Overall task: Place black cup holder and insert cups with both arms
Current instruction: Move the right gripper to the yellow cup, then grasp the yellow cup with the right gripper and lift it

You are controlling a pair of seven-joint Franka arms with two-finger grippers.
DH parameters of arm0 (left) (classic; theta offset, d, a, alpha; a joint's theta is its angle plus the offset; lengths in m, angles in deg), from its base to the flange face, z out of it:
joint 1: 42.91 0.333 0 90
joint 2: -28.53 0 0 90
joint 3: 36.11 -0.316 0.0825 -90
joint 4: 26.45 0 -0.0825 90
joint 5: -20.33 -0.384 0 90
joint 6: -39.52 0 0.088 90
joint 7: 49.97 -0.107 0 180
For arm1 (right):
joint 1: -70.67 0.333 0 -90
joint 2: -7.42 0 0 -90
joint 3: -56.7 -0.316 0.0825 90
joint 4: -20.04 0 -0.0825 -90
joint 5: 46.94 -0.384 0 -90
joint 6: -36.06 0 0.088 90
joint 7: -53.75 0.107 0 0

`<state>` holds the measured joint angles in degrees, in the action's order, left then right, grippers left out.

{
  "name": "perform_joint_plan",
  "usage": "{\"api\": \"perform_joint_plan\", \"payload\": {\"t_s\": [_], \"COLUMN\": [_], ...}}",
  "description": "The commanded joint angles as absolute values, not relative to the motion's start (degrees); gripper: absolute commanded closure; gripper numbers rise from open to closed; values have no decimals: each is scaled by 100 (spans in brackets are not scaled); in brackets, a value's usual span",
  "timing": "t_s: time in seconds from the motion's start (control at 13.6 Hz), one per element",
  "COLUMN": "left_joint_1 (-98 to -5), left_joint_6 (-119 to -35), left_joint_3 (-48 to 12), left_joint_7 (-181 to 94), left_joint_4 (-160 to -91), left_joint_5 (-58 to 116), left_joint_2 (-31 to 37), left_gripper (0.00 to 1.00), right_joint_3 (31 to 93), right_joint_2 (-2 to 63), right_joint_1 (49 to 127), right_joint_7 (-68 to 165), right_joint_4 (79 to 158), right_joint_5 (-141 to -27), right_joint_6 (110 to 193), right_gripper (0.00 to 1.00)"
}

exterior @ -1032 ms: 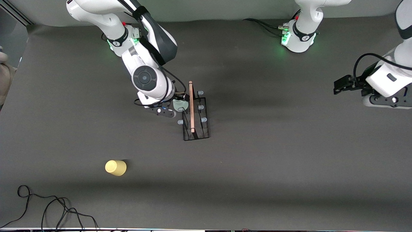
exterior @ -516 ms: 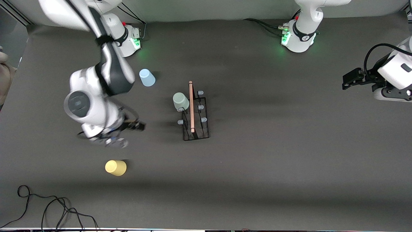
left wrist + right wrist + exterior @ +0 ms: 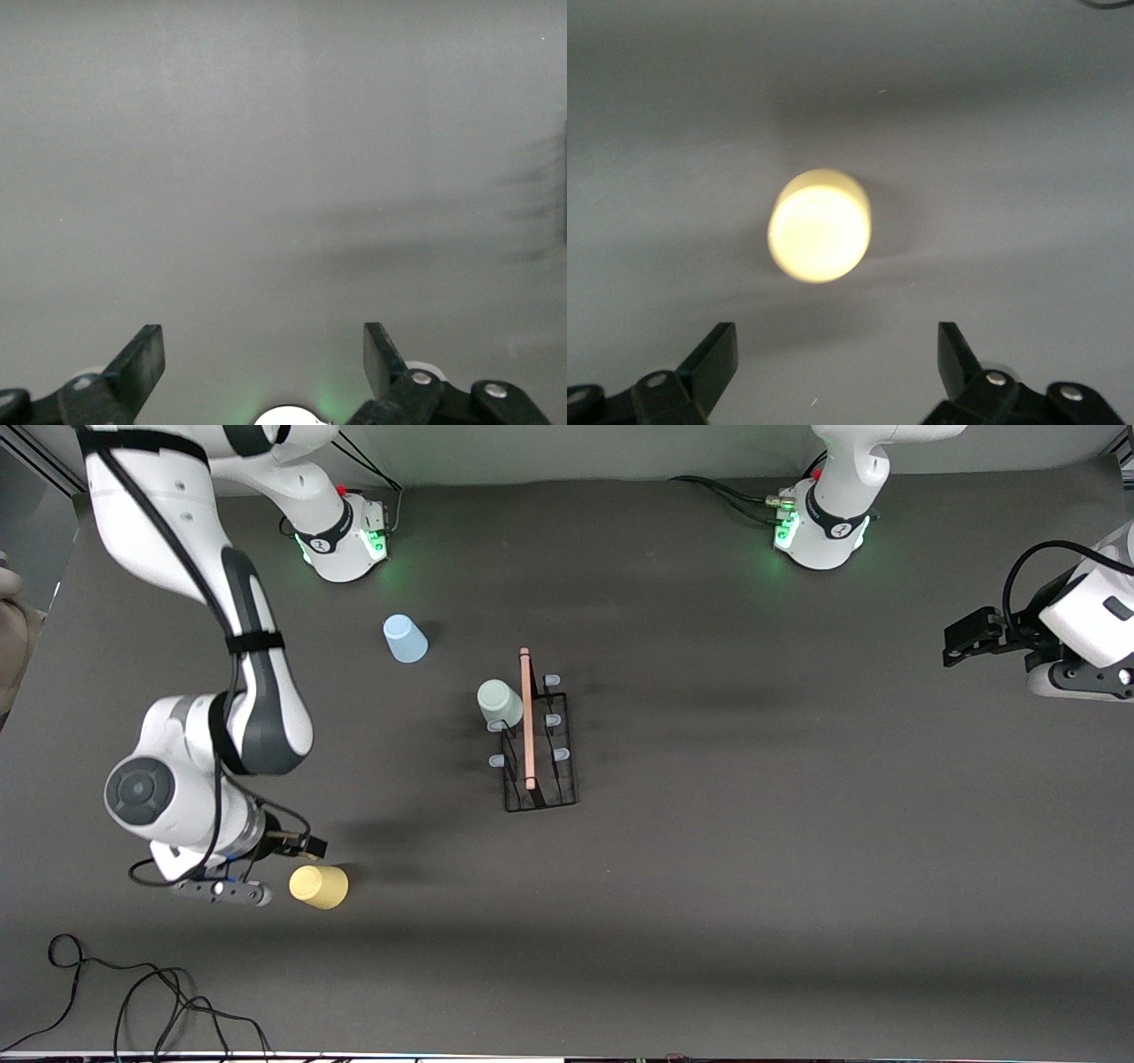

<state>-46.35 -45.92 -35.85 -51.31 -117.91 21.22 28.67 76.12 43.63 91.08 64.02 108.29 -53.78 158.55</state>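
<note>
Standing near the middle of the dark table (image 3: 709,886), the black cup holder (image 3: 540,735) is a thin-wire rectangular rack with a light wooden rod along its top and angled pegs tipped in pale blue. A pale green cup (image 3: 499,702) sits upside down on one of its pegs on the side toward the right arm's end. The light blue cup (image 3: 404,638) stands on the table nearer the robots' bases, and the yellow cup (image 3: 319,887) stands closest to the front camera.

A second ago the right gripper (image 3: 257,868) was at the rack with the green cup; it has since swung away and now hangs just beside the yellow cup, fingers (image 3: 713,359) spread apart and empty. The left gripper (image 3: 961,642) waits at the left arm's end of the table, fingers (image 3: 142,363) likewise apart.

No readable writing shows.
</note>
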Motion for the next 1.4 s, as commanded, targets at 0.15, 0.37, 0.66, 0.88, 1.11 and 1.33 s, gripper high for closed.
{"api": "perform_joint_plan", "payload": {"t_s": [0.15,0.37,0.66,0.88,1.11,1.33], "left_joint_1": [-4625,-4625,-4634,-4625,-4634,-4643], "left_joint_6": [-4555,-4573,-4617,-4617,-4617,-4617], "left_joint_3": [-3576,-3576,-3576,-3576,-3567,-3567], "left_joint_7": [-4944,-4962,-5050,-5058,-5050,-5058], "left_joint_4": [-11768,-11759,-11742,-11733,-11733,-11733], "left_joint_5": [2042,2042,2025,2025,2016,2016], "left_joint_2": [2897,2862,2844,2827,2827,2827], "left_gripper": [0,0,0,0,0,0], "right_joint_3": [7534,7411,7410,7410,7410,7454], "right_joint_2": [5031,5137,5303,5304,5050,4603], "right_joint_1": [8939,8948,8957,8957,9097,9326], "right_joint_7": [6254,6246,6009,6008,6060,6323], "right_joint_4": [10160,10160,10169,10169,10064,9923], "right_joint_5": [-6152,-6145,-6083,-6083,-6074,-6083], "right_joint_6": [15893,16077,16200,16236,15755,14788], "right_gripper": [0,4,28,67,85,85]}}
